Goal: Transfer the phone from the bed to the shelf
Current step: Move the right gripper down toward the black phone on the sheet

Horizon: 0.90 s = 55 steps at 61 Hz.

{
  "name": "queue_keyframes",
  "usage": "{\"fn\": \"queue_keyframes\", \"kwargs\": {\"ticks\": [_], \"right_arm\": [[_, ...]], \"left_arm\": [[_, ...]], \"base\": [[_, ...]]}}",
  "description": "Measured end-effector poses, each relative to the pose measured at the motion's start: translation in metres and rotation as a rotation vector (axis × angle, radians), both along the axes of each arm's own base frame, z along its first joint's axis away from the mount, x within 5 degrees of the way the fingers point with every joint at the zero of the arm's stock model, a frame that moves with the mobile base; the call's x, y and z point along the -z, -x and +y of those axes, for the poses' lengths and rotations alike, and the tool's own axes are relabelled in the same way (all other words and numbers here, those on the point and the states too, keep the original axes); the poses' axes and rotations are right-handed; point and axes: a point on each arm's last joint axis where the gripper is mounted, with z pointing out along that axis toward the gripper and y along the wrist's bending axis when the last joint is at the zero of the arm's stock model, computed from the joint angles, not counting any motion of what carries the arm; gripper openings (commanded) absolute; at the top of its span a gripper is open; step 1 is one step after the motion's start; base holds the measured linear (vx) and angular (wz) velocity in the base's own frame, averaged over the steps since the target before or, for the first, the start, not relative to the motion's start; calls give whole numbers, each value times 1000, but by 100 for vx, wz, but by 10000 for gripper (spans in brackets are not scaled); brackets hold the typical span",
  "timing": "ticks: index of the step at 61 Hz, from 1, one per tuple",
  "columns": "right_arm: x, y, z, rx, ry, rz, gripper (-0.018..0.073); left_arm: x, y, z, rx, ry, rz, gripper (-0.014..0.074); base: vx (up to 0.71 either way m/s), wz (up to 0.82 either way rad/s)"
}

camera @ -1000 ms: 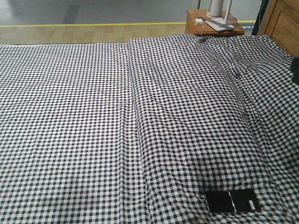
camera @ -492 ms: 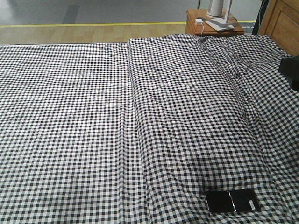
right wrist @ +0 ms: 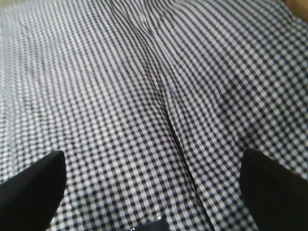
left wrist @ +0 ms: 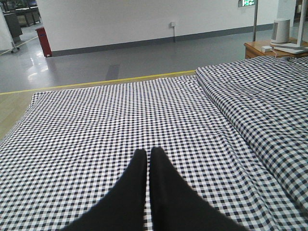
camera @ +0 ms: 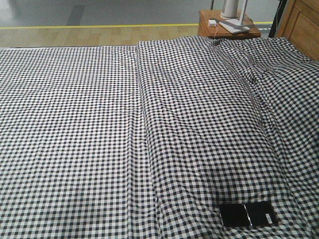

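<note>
**Phone flat on the check-cloth bed, no jaws on it**

Front view: flat glossy black rectangular phone (camera: pixel 247 214) with a centre crease and a small white sticker. Lying on the large black-and-white check-cloth bed (camera: pixel 75 129), close to the near edge at the right, at the foot of a raised fold of cloth. Untouched. Beyond the far right corner, a small reddish-brown wooden nightstand (camera: pixel 207 31) carrying white items, beside a pale wooden headboard panel (camera: pixel 304 27).

Left wrist view: left gripper (left wrist: pixel 147 156) low over the flat left half of the bed, black jaws pressed together with nothing between them. Grey floor and a yellow floor line (left wrist: pixel 96 83) past the bed's far edge.

Right wrist view, blurred: right gripper (right wrist: pixel 150 156) above wrinkled check cloth, jaws wide apart at the two lower corners of the picture, empty. Between them, at the bottom edge, a sliver of something dark, too small to identify as the phone.
</note>
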Motion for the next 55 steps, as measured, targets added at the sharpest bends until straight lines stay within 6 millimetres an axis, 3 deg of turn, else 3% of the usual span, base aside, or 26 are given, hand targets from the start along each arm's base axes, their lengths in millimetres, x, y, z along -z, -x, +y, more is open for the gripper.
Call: {"fn": "queue_keyframes", "kwargs": {"ticks": [15, 30, 39, 55], "right_arm": [[72, -48, -52, 1, -106, 138, 650], [157, -76, -93, -81, -256, 228, 632], [208, -86, -106, -164, -306, 279, 629], [306, -101, -109, -298, -442, 410, 620]], "left_arm": [[0, 0, 0, 0, 0, 0, 1], [0, 0, 0, 0, 0, 0, 1], [0, 0, 0, 0, 0, 0, 1], [0, 0, 0, 0, 0, 0, 1]], "base": [[0, 0], [0, 0], [0, 0], [0, 0]]}}
